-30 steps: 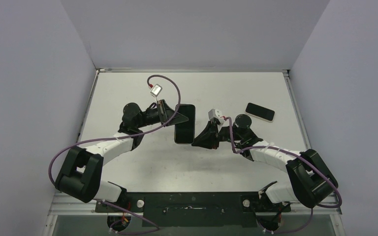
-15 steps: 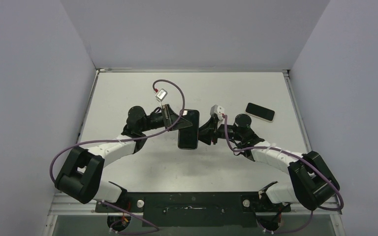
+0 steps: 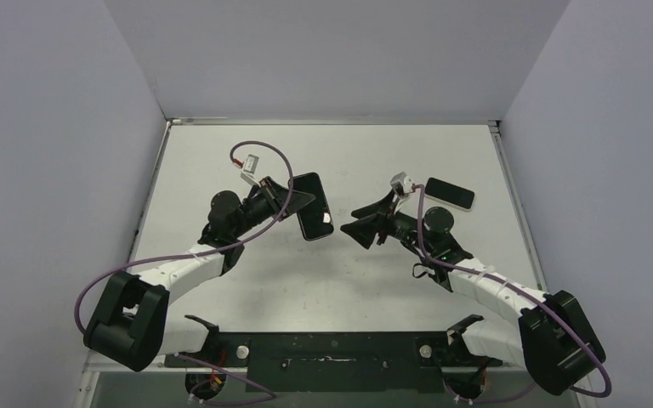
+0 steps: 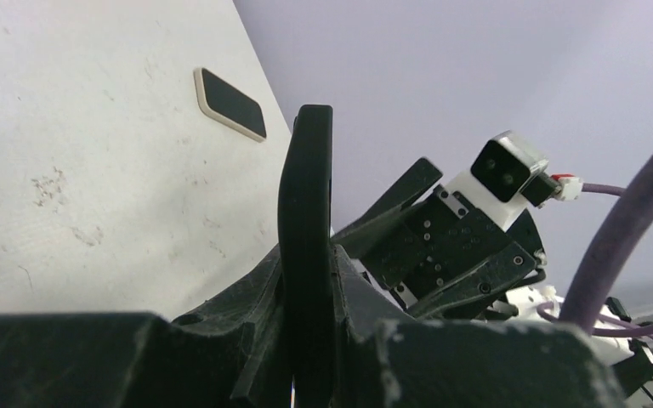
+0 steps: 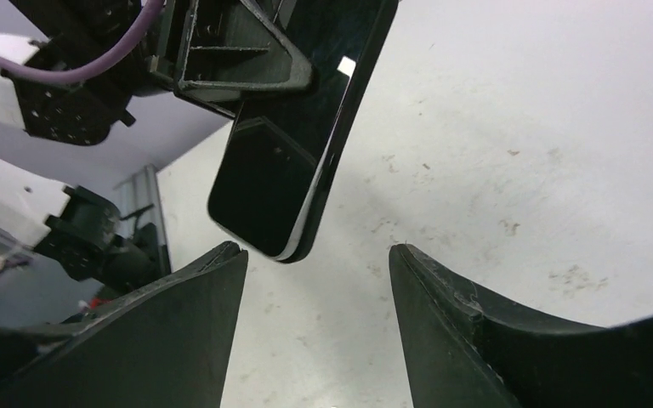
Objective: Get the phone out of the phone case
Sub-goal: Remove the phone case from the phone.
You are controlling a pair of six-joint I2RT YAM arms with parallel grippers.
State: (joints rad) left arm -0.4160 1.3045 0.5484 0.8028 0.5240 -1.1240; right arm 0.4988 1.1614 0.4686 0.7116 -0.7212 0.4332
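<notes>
No writing, brand, number or sign could be read anywhere. The phone (image 5: pixel 281 170) clamped in the left jaws showed only a dark, blank screen.

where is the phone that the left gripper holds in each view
Top external: phone just left of centre, clamped by the left gripper.
Left wrist: edge-on and upright at centre.
Right wrist: upper middle, screen showing, beyond the open right gripper.
Shared landmark: the left gripper's fingers pinching it.
</notes>
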